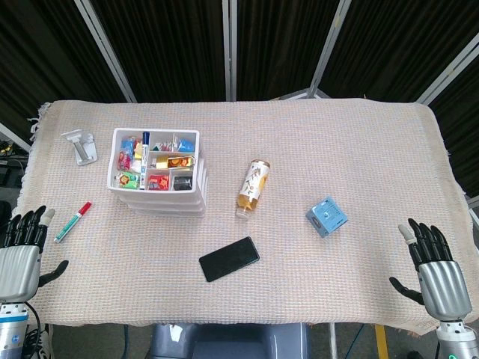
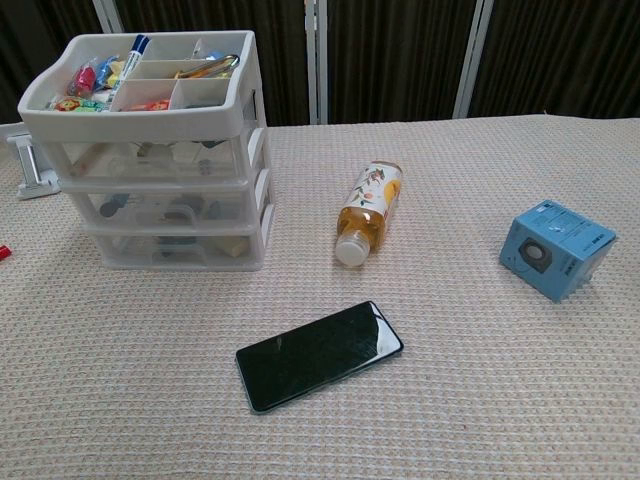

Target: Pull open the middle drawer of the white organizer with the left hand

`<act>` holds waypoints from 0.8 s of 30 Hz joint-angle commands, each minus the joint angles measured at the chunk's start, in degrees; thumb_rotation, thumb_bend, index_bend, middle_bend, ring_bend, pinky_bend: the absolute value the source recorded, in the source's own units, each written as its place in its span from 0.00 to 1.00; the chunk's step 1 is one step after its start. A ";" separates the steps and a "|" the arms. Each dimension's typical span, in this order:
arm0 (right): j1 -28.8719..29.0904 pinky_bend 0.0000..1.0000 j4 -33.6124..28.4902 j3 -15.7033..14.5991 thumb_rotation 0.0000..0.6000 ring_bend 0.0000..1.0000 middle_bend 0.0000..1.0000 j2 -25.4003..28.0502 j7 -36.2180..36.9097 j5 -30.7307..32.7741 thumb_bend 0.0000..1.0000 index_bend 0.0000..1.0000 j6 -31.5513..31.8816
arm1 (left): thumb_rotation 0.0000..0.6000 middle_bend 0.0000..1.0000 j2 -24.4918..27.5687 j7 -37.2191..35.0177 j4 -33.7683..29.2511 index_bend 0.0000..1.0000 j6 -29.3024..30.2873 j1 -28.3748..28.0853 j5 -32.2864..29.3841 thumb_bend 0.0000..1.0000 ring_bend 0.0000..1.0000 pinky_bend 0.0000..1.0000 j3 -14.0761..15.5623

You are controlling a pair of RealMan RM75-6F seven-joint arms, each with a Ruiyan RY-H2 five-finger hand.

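Head view: left robot hand (image 1: 21, 250) at the near-left bench edge, fingers spread, holding nothing; right robot hand (image 1: 438, 273) at the near-right edge, likewise spread and empty; both well apart from the white organizer (image 1: 157, 173), which stands on the left half of the bench (image 1: 359, 149); its top tray holds small colourful items; chest view shows three stacked clear drawers, middle drawer (image 2: 165, 208) flush with the others, closed; red marker (image 1: 72, 222) lies near the left robot hand; metal stand (image 1: 81, 145) left of the organizer; bottle (image 1: 253, 188) lies on its side right of the organizer, cap toward the near edge; black phone (image 1: 229, 259) lies flat in front, screen up; blue box (image 1: 325, 216) further right.
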 commanded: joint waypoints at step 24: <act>-0.39 0.00 -0.22 0.17 1.00 0.00 0.00 0.34 0.78 0.72 0.00 0.00 0.26 | 1.00 0.00 -0.61 -2.75 0.69 0.00 -1.38 -1.27 0.99 0.20 0.00 0.00 -0.15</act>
